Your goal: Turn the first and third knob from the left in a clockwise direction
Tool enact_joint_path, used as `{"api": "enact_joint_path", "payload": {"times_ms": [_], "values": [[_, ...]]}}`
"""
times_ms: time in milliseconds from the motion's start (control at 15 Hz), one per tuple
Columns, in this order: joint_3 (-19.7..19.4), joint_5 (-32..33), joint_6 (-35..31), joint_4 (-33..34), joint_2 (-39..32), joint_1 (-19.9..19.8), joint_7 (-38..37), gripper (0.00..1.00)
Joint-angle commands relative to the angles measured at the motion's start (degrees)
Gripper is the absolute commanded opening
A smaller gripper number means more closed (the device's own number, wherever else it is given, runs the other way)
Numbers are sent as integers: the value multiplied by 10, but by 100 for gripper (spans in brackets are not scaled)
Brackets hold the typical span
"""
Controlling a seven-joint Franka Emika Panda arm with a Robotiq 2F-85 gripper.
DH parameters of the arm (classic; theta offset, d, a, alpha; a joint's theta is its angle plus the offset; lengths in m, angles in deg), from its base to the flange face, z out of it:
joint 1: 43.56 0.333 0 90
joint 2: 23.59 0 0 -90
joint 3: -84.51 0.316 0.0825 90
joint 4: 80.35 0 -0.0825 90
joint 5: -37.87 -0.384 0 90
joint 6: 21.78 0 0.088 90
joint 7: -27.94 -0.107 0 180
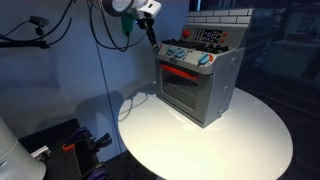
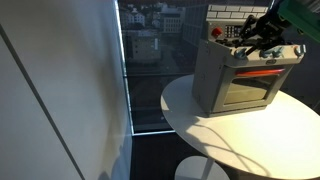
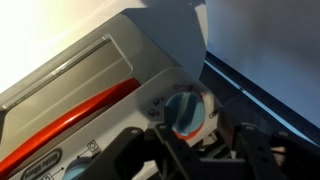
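Note:
A grey toy oven (image 1: 197,88) with a red door handle stands on a round white table (image 1: 190,150); it also shows in the other exterior view (image 2: 232,85). Its knobs sit in a row on the top front panel (image 1: 188,55). My gripper (image 1: 152,38) hangs at the panel's end nearest the arm and shows again from the other side (image 2: 255,40). In the wrist view a blue knob (image 3: 188,108) on a white dial plate lies just past the two black fingers (image 3: 195,137). The fingers stand wide apart on either side of it. Whether they touch it I cannot tell.
The oven's red handle (image 3: 70,125) runs across the door below the panel. A large window (image 2: 150,60) stands behind the table. Cables (image 1: 100,60) hang by the wall, and dark equipment (image 1: 70,145) sits on the floor beside the table.

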Motion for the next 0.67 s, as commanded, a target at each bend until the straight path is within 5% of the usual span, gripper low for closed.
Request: {"api": "enact_joint_path", "payload": {"times_ms": [0,267,533,600], "values": [[-8,-22,-4,1,3,6,0,41],[-10,-32,-4,-1,5,5,0,34],[-12,-40,-3,-5,9,5,1,10],[-12,-41,-3,-5,10,5,1,12]]}}
